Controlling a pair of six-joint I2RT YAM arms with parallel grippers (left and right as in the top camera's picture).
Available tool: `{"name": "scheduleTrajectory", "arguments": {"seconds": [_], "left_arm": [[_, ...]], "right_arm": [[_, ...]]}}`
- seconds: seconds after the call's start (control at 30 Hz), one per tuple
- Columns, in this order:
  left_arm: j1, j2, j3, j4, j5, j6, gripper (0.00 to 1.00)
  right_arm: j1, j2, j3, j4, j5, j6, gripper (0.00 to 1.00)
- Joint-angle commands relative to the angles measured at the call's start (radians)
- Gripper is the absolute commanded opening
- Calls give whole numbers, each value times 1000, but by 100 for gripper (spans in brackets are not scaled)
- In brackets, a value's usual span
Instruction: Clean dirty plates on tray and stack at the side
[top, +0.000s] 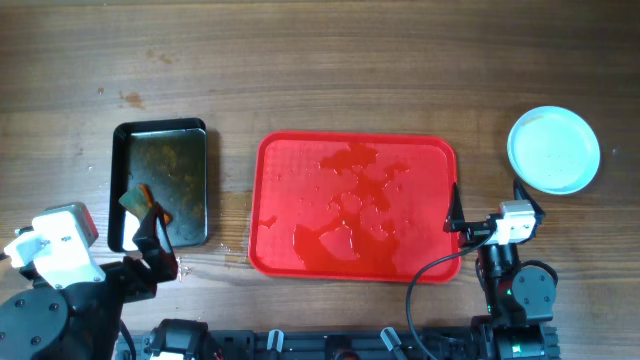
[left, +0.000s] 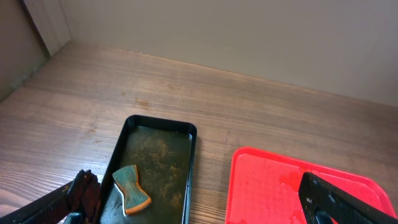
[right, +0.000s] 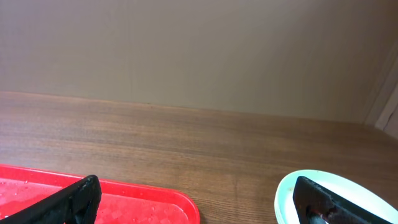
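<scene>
My left claw (left: 202, 202) and right claw (right: 199, 202) hang wide and empty, I judge because the plates (top: 553, 150) sit beside the bare wet tray (top: 355, 205), sponge (left: 130, 190) in pan (top: 170, 160).

no readable text, labels, brand marks or numbers on any object, in any of the views

Overhead straight down over the table (top: 320, 60); wrist views low, close, toward the far wall (left: 249, 31); tray (top: 285, 165) in all three.
</scene>
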Motion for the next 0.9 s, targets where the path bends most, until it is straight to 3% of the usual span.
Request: {"name": "scheduleTrajectory", "arguments": {"seconds": [0.0, 0.63, 0.87], "left_arm": [[-4, -7, 4, 2, -16, -9, 100], [-4, -7, 3, -19, -16, -9, 100], [-5, -19, -80, 388, 19, -9, 100]], "right_arm": [[-7, -12, -1, 0, -20, -18, 100], [-7, -12, -1, 0, -21, -18, 100], [-7, -12, -1, 0, -20, -18, 100]]}}
